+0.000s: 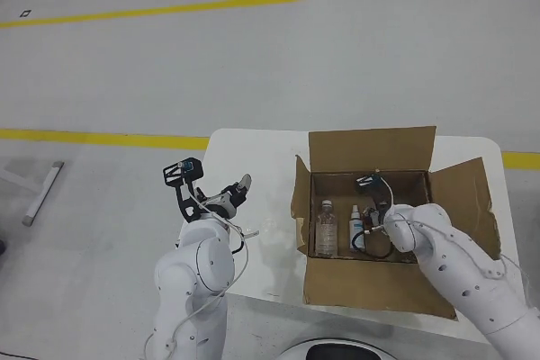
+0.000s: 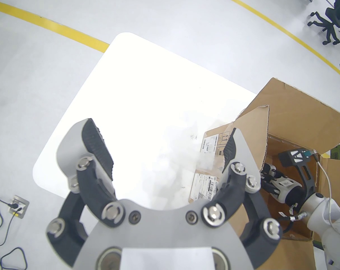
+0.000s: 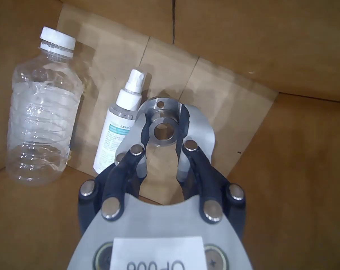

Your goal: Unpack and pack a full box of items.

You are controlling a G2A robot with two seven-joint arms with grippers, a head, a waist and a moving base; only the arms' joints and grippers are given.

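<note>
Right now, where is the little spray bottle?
In the top view the spray bottle lies inside the cardboard box, between the clear water bottle and the right pincer, which grips a metal ring.

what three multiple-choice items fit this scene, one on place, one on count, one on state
1. Where is the spray bottle?
A) in the cardboard box, between the water bottle and the metal flange
B) on top of the water bottle
C) on the flange's far side

2. How many bottles are in the box?
A) one
B) two
C) four

3. The left gripper is:
A) open and empty
B) shut on a bottle
C) shut on the flange

A, it lies between them; B, one water, one spray; A, fingers apart around nothing.
</note>
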